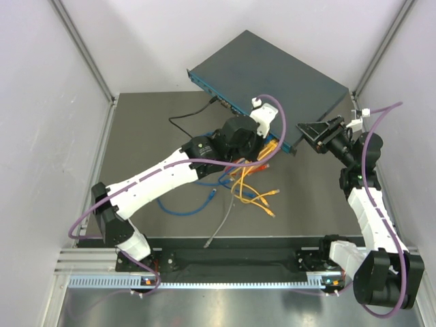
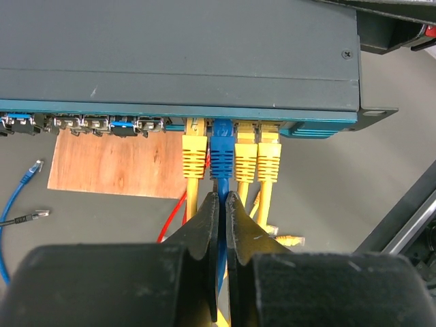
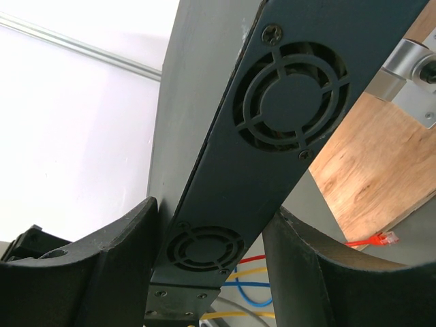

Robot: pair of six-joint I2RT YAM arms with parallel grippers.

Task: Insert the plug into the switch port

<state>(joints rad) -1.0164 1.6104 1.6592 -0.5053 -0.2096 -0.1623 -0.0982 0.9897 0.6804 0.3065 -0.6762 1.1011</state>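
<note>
Left wrist view: the left hand [image 2: 219,204] pinches the blue cable [image 2: 219,255] behind its plug [image 2: 221,153], the right hand [image 3: 212,212] clamping the switch [image 2: 177,54] steady.

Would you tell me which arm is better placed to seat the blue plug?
Left. The left pincer grips the cable behind the blue plug at the switch port; the right pincer holds the switch's end.

Bright, even, diffuse light casts only faint soft shadows; all three views look sharp.
</note>
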